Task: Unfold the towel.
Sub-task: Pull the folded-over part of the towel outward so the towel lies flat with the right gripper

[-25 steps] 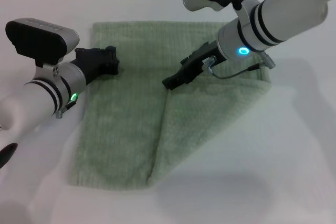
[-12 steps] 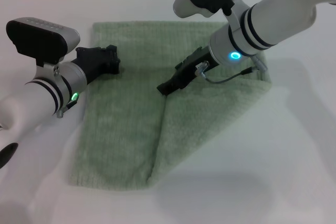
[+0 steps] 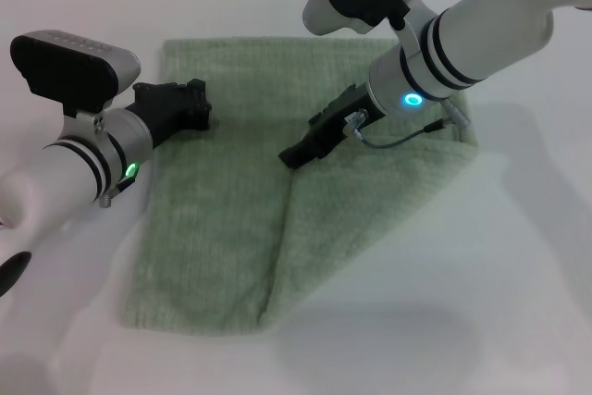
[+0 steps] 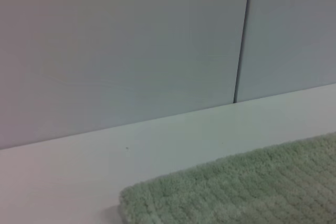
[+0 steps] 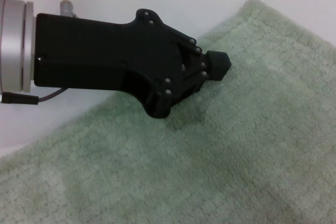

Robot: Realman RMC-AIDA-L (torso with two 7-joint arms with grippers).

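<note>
One pale sage-green terry towel (image 3: 277, 182) lies on the white counter (image 3: 518, 265), ribbed, its right part folded over along a diagonal crease. The left end effector (image 3: 190, 108) presses its left edge, fingers together. The right end effector (image 3: 298, 153) sits at the crease's upper end; its fingers' state I cannot tell.

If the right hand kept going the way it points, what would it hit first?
Probably the towel: the right hand angles down at the fold's edge, its tip about touching the cloth, though depth is unclear.
</note>
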